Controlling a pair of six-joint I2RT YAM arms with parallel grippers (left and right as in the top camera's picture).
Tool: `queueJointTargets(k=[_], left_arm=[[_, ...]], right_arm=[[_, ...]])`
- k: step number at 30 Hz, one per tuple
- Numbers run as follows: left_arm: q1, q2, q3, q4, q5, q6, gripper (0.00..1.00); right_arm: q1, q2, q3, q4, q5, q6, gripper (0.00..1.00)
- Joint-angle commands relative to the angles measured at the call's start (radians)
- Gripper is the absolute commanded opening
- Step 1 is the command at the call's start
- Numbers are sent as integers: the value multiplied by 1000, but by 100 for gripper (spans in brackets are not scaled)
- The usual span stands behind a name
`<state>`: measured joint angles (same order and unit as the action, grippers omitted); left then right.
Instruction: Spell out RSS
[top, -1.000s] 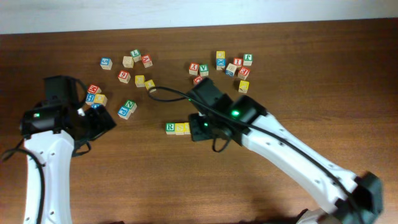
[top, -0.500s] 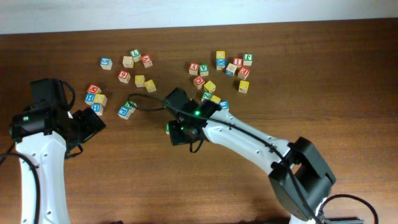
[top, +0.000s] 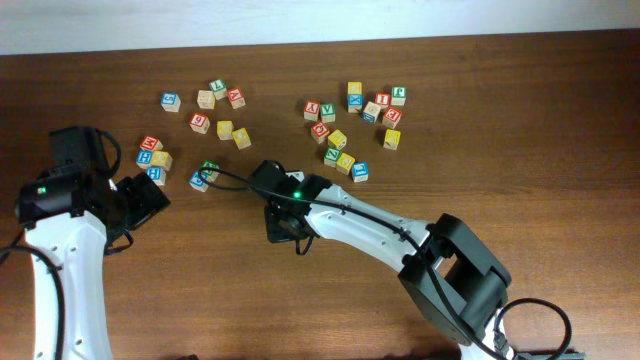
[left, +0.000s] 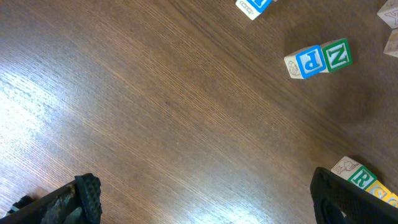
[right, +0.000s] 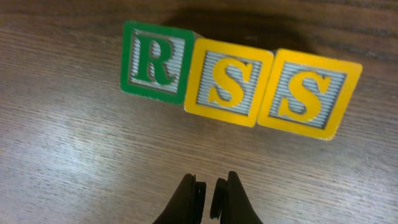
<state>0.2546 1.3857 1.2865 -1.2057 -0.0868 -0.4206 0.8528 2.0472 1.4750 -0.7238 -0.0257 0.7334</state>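
In the right wrist view three cubes lie side by side on the brown table: a green-and-white R cube, a yellow S cube and a second yellow S cube, reading RSS. My right gripper hovers just below the first S, shut and empty, touching no cube. From overhead the right gripper and its arm hide the row. The left gripper is open wide over bare wood, nothing between its fingers. The R cube peeks in at the lower right of that view, behind the right finger.
Loose letter cubes lie scattered toward the back: a cluster at the left, several near the top, and a larger group at the right. A blue P and green Z pair sits between my left gripper and the row.
The right arm has swung left over the row and now covers it from overhead. The left arm drew back to the left a second ago and has since held still.
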Motion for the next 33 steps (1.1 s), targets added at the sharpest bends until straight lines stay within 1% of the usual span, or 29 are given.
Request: queueJointTargets(k=[1,22,33], left_arm=[[4,-15,-7,0,-15,-16,99],[4,-15,-7,0,-15,-16,99],[4,-15,-7,0,-15,-16,99]], right_arm=[[5,16,-2,15,19,8,4],[4,87,-2,71,20,8,4],[2,87,-2,75,50,5,4]])
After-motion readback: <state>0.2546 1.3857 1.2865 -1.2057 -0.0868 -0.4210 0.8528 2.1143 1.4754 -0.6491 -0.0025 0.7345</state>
